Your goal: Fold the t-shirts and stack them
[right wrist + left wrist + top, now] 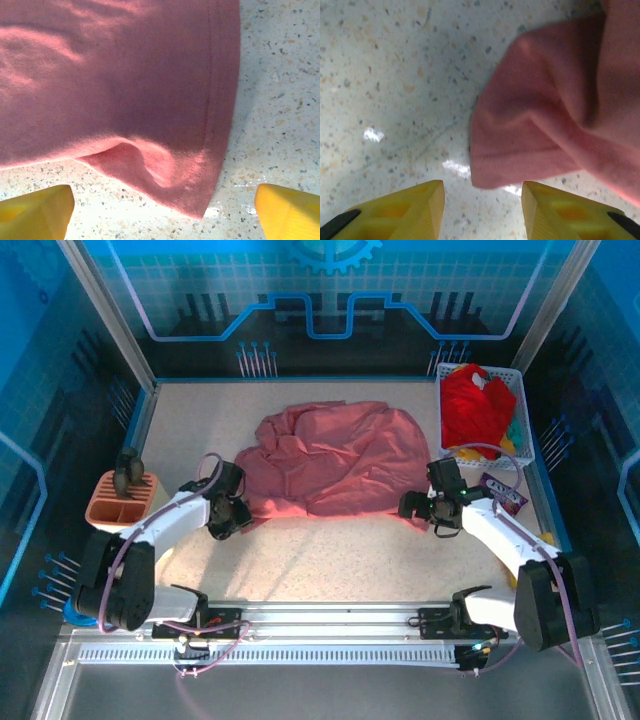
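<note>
While pink shirt (330, 455) is lying unfolded | left pincer (482, 197), right pincer (162, 202) are hovering open, empty | folding, stacking are waiting.

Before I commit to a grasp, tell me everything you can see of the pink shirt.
The pink shirt is soft, dusty salmon cloth, lying crumpled and unfolded in the middle of the table, bunched into folds on its left side. A stitched hem edges its near right corner, which curls up slightly. The open left gripper and open right gripper sit at its near corners, neither gripping it.
</note>
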